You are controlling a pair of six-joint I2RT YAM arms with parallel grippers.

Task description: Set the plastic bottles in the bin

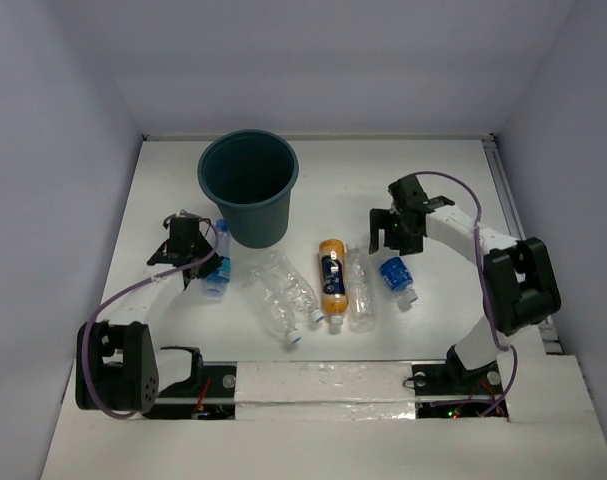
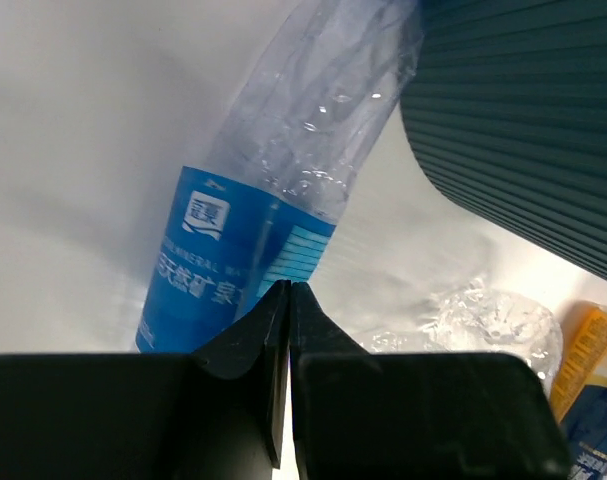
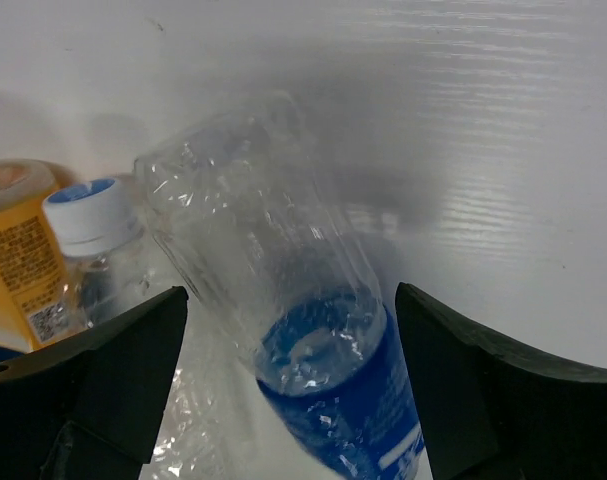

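The dark teal bin [image 1: 248, 190] stands upright at the back; its ribbed wall [image 2: 523, 110] fills the top right of the left wrist view. My left gripper [image 1: 188, 248] [image 2: 288, 292] is shut and empty, its tips right at a blue-labelled bottle [image 1: 217, 266] [image 2: 253, 220] lying left of the bin. My right gripper [image 1: 393, 232] [image 3: 288, 340] is open, its fingers on either side of another blue-labelled bottle [image 1: 395, 275] [image 3: 283, 280] lying on the table. An orange bottle [image 1: 331, 275] [image 3: 23, 260] and clear crinkled bottles [image 1: 281, 295] lie between the arms.
A clear bottle [image 1: 361, 290] with a blue cap [image 3: 88, 215] lies between the orange bottle and the right blue-labelled one. White walls enclose the table on the left, back and right. A rail [image 1: 508, 190] runs along the right edge.
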